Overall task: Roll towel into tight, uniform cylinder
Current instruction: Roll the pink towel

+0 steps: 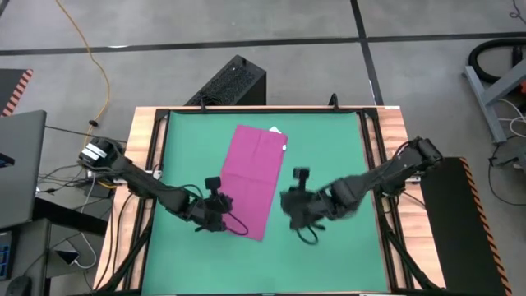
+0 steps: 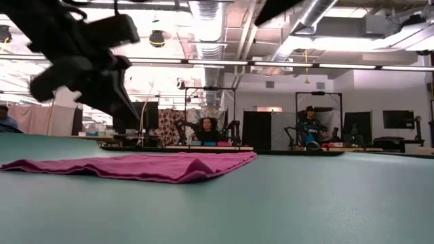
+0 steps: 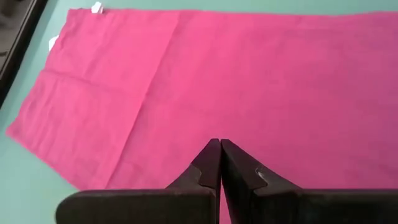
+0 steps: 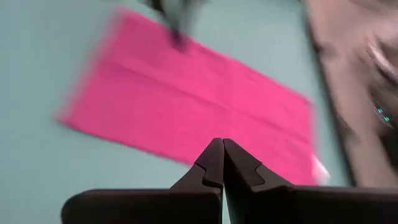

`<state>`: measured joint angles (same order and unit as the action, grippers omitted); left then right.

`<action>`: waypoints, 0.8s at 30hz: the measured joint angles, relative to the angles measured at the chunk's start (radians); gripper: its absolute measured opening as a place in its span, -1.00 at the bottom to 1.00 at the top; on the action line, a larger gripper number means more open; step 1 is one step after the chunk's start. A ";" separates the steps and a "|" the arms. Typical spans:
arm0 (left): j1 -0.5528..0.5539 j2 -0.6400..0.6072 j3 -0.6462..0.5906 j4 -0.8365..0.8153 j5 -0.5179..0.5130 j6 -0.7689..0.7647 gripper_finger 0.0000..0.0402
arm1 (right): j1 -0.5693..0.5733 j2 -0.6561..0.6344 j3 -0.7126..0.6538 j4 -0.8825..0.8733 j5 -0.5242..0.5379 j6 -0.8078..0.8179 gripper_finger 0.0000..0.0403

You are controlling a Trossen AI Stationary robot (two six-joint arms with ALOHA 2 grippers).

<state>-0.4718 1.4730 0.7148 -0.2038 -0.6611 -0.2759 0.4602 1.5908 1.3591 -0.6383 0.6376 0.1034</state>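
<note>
Left gripper (image 1: 233,220), shut & empty, sits at flat towel (image 1: 256,177) near end; right gripper (image 1: 289,200) shut beside; rolling not begun, next needs edge grasp.

Open green mat (image 1: 329,156) lies around the flat towel (image 1: 256,179) — only the two arms flank it.

I am holding my left pincer (image 1: 223,215) squeezed closed, and my right pincer (image 1: 289,203) squeezed closed too, both reaching inward.
</note>
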 joint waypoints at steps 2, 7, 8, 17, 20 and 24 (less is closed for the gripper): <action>-0.030 -0.031 -0.001 -0.018 -0.005 -0.026 -1.00 | 0.032 0.000 -0.090 0.182 -0.024 -0.025 -0.91; -0.107 -0.110 -0.001 -0.033 -0.039 -0.085 -1.00 | 0.008 0.087 -0.332 0.675 -0.167 -0.037 -0.95; -0.120 -0.121 -0.001 -0.036 -0.055 -0.094 -1.00 | -0.002 0.120 -0.360 0.755 -0.183 -0.037 -0.95; -0.168 -0.137 -0.001 -0.108 -0.096 -0.203 -1.00 | -0.064 0.368 -0.328 0.991 -0.358 -0.052 -0.96; -0.170 -0.132 -0.001 -0.127 -0.095 -0.232 -1.00 | -0.073 0.407 -0.309 0.997 -0.381 -0.037 -0.96; -0.175 -0.132 -0.001 -0.153 -0.075 -0.262 -1.00 | -0.072 0.409 -0.308 0.903 -0.404 0.055 -0.96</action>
<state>-0.6465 1.3411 0.7143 -0.3565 -0.7364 -0.5381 0.3884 2.0000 1.0510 0.2646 0.2334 0.1582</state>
